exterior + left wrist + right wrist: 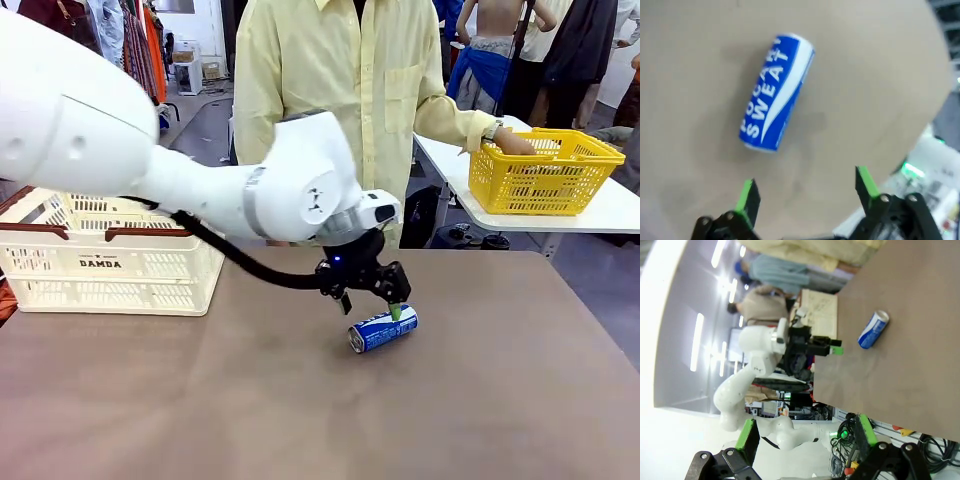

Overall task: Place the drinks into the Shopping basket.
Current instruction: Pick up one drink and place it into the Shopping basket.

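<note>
Blue can point(382, 330) lies on the table point(200, 400), not yet gripped (left gripper point(370, 308) poised above, jaws spread); cream Shopping basket point(100, 262) waits far left.

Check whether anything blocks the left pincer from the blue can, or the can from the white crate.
Nothing visible does. The open left pincer hangs near the lying blue can, nothing between them. From the can to the Shopping basket the table is bare; only the left arm itself spans that stretch.
</note>
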Motion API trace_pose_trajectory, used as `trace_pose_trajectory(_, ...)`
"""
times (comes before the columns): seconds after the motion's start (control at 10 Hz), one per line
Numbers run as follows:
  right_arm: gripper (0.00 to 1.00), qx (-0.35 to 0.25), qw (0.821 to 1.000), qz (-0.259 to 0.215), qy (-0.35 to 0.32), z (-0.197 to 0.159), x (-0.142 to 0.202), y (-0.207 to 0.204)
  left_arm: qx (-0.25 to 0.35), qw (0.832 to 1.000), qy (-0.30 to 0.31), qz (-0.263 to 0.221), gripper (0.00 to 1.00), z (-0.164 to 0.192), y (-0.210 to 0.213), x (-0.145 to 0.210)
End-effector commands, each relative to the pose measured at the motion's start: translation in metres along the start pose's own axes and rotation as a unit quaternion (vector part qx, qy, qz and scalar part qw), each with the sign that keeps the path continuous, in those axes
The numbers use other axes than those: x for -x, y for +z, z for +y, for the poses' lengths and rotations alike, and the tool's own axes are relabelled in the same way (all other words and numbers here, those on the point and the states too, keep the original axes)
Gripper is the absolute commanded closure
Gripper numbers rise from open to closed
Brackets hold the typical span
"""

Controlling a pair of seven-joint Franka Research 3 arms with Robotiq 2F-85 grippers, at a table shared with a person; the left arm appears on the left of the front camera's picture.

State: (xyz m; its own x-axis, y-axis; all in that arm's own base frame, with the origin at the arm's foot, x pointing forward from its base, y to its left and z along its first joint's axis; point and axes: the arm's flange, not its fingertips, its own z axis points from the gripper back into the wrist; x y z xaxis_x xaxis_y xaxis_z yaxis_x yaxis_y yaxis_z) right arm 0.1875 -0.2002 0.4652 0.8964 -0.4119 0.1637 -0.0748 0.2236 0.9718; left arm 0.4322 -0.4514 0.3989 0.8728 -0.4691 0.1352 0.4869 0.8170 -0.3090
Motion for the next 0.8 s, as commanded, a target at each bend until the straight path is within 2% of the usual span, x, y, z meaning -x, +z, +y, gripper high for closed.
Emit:
trace_pose_trajectory(0.0,0.00,-0.012,1.000,-0.006,0.010,0.003,-0.002,0.000,-0.073,0.990,0.122,-0.021,0.00,-0.033,-0.013,-0.022)
trace_pose_trajectory(0.3,0.00,-0.012,1.000,-0.006,0.010,0.003,-0.002,0.000,-0.125,0.980,0.153,-0.019,0.00,-0.047,-0.039,-0.038)
trace_pose_trajectory(0.5,0.00,-0.012,1.000,-0.006,0.010,0.003,-0.002,0.000,-0.134,0.983,0.122,-0.026,0.00,-0.046,-0.040,-0.045)
trace_pose_trajectory(0.6,0.00,-0.012,1.000,-0.006,0.010,0.003,-0.002,0.000,-0.110,0.994,0.004,0.003,0.00,-0.045,-0.039,-0.047)
trace_pose_trajectory(0.7,0.00,-0.012,1.000,-0.006,0.010,0.003,-0.002,0.000,-0.075,0.992,-0.100,0.016,0.00,-0.036,-0.037,-0.049)
